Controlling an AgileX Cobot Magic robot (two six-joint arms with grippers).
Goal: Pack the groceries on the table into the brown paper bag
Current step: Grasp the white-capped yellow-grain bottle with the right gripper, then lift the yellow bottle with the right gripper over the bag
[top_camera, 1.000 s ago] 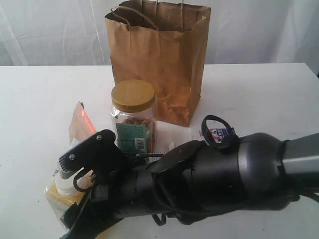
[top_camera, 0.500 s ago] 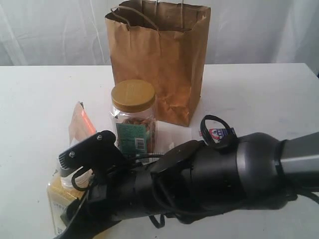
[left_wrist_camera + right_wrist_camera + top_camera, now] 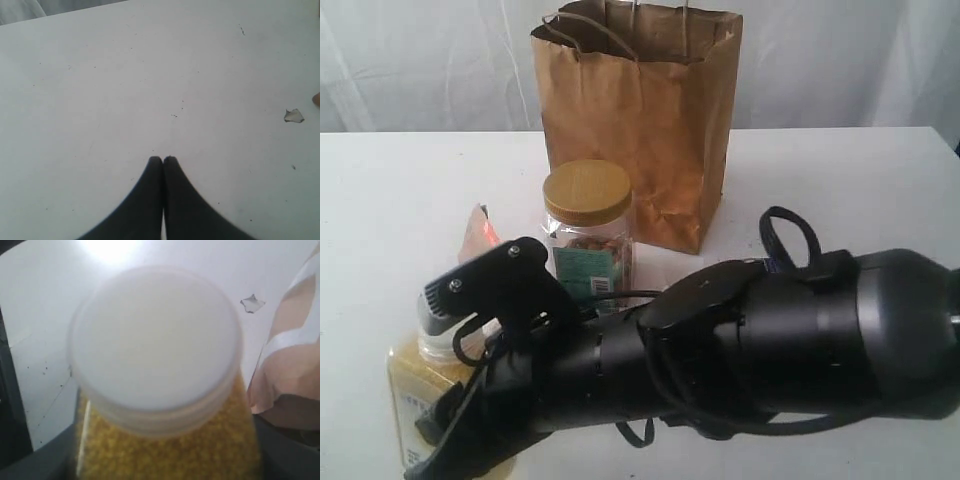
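Note:
My right gripper (image 3: 448, 440) reaches across to the near left and is shut on the yellow-grain bottle (image 3: 412, 385). In the right wrist view the bottle's white cap (image 3: 155, 335) fills the frame, with dark fingers (image 3: 15, 440) on both sides of the grain body. The clear jar with mustard-yellow lid (image 3: 587, 230) stands in front of the brown paper bag (image 3: 640, 110). The brown pouch with orange mark (image 3: 480, 236) lies left of the jar. My left gripper (image 3: 163, 159) is shut over bare table (image 3: 125, 75). The dark can is hidden.
A pale packet (image 3: 665, 268) shows just right of the jar, mostly behind the black right arm (image 3: 770, 340). A small white crumb (image 3: 294, 116) lies on the tabletop; the right wrist view shows the crumb (image 3: 252, 304) beside the pouch (image 3: 295, 365).
The right arm has swung left and nearer the camera, carrying the bottle left with it. The arm now hides the small blue-white packet that showed behind it before.

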